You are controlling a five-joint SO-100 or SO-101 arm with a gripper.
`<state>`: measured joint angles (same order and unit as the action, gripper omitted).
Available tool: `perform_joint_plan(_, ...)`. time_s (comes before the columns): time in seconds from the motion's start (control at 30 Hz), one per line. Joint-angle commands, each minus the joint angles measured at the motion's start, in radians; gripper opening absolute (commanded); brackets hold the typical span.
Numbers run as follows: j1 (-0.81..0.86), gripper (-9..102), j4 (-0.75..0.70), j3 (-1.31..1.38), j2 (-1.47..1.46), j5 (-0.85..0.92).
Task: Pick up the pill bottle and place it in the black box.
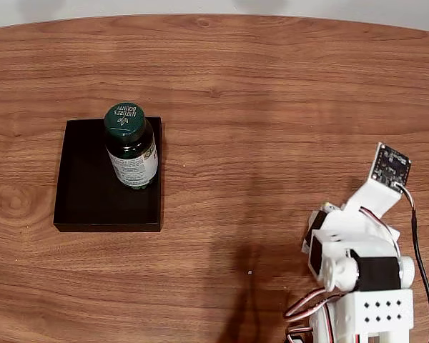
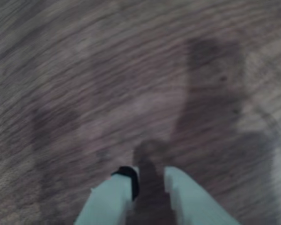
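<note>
The pill bottle (image 1: 131, 146), dark with a green cap and a white label, stands upright inside the black box (image 1: 82, 187) at the left of the fixed view, against the box's right wall. The arm (image 1: 357, 250) is folded at the lower right, far from both. In the blurred wrist view my gripper (image 2: 151, 172) points mostly sideways over bare wood. Its two pale fingers (image 2: 114, 194) stand a narrow gap apart, and nothing is between them.
A brown wooden table (image 1: 272, 107) spans the fixed view, with its far edge along the top. The arm's white base (image 1: 375, 314) and its cables sit at the bottom right corner. The arm's shadow falls on the wood to the left of the base.
</note>
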<state>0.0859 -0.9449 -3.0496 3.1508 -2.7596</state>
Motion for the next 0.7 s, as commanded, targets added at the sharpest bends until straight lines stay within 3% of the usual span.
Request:
perform_joint_plan(0.0, -0.003, 2, -0.124, 0.020, 0.123, 0.038)
perform_joint_plan(0.2, -0.005, 1, -0.244, 0.020, 0.187, 0.104)
perform_joint_plan(0.67, -0.009, 0, -0.316, 0.020, 0.187, 0.163)
